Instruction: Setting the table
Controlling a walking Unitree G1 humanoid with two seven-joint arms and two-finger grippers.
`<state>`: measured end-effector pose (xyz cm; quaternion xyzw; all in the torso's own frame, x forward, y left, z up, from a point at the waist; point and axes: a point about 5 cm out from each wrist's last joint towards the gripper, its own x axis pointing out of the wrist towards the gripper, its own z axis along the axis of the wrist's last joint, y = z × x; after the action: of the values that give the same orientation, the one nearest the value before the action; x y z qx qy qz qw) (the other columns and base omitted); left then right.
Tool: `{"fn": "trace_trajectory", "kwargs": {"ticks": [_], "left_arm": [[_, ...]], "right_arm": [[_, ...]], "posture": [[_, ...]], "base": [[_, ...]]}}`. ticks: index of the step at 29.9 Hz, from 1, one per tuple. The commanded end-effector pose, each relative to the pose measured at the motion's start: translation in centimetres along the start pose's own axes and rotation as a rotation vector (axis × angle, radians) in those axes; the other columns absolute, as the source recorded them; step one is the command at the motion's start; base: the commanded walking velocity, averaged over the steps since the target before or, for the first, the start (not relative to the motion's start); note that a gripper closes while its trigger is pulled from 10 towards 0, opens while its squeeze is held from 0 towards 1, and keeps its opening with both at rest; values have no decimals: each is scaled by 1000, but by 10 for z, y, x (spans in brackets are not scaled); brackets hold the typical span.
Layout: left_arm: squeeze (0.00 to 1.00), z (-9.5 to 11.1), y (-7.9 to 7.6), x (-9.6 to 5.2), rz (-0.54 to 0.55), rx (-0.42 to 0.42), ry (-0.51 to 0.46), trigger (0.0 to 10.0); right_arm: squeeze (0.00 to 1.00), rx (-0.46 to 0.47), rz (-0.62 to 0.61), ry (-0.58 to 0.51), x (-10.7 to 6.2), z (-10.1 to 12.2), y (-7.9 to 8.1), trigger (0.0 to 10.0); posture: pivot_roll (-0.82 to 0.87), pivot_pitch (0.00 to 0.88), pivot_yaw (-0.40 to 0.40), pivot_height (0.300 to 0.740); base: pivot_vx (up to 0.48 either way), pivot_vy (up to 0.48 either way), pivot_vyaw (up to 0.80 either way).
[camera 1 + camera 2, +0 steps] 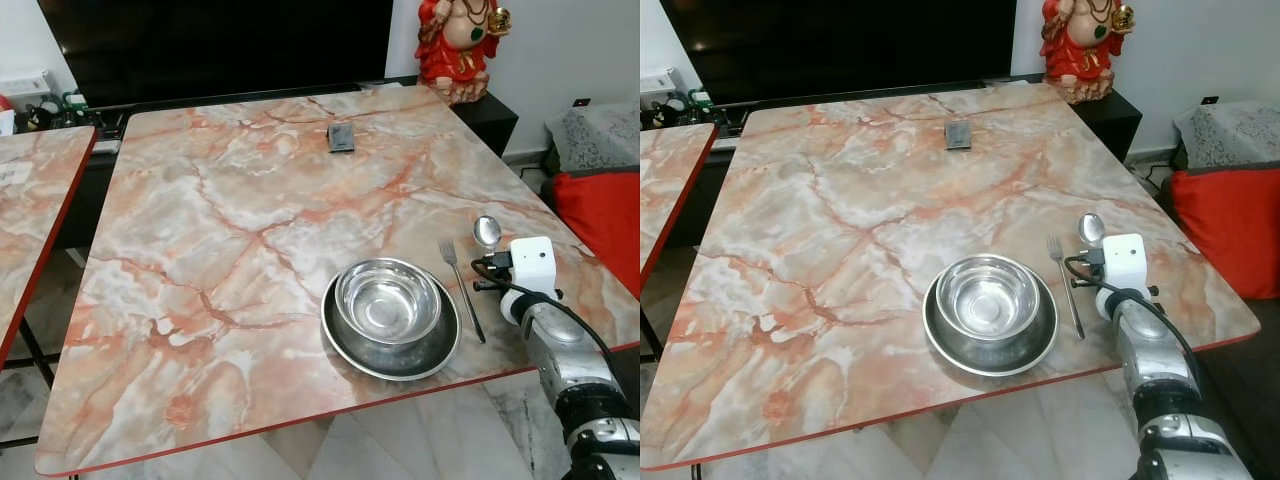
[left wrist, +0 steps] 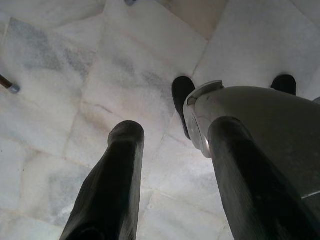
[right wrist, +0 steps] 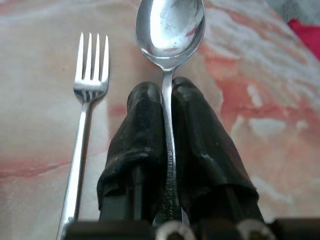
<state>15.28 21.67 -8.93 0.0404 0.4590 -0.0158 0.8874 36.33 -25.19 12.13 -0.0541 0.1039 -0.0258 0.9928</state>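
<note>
My right gripper (image 3: pixel 167 107), clenched on the spoon (image 3: pixel 170 30) near the tabletop's (image 1: pixel 230 240) right edge, should lower it flat, parallel beside the fork (image 1: pixel 461 285), before I release; left gripper (image 2: pixel 170 165) hangs open.

Marble-patterned table (image 1: pixel 250 230) with a red edge, partly set.
Near the table's front right, at about 5 o'clock, a steel plate (image 1: pixel 345 345) lies flat with a steel bowl (image 1: pixel 387 300) sitting in it. Just right of the plate lies a fork (image 1: pixel 461 287), tines toward 12 o'clock, and beside it a spoon (image 1: pixel 487 232). Far off, toward 12 o'clock, rests a small dark flat object (image 1: pixel 341 138).
</note>
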Motion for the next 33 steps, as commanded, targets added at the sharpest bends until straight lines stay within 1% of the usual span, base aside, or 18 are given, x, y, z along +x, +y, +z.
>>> {"fn": "trace_trajectory", "kwargs": {"ticks": [1, 7, 19, 33], "left_arm": [[0, -7, 0, -2, -5, 4, 20, 10000], [0, -7, 0, -2, -5, 5, 15, 10000], [0, -11, 5, -4, 2, 9, 20, 10000], [0, -9, 4, -3, 0, 11, 13, 10000]], "right_arm": [[0, 36, -17, 7, 1, -2, -3, 10000], [0, 34, -16, 36, 1, -10, 0, 10000], [0, 55, -16, 47, 2, -13, 2, 10000], [0, 59, -9, 47, 3, -14, 5, 10000]], "posture": [[-25, 154, 23, 740], [-17, 156, 26, 740], [-7, 155, 31, 740], [-4, 155, 30, 740]], "base": [[0, 0, 0], [0, 0, 0], [0, 0, 0], [0, 0, 0]]}}
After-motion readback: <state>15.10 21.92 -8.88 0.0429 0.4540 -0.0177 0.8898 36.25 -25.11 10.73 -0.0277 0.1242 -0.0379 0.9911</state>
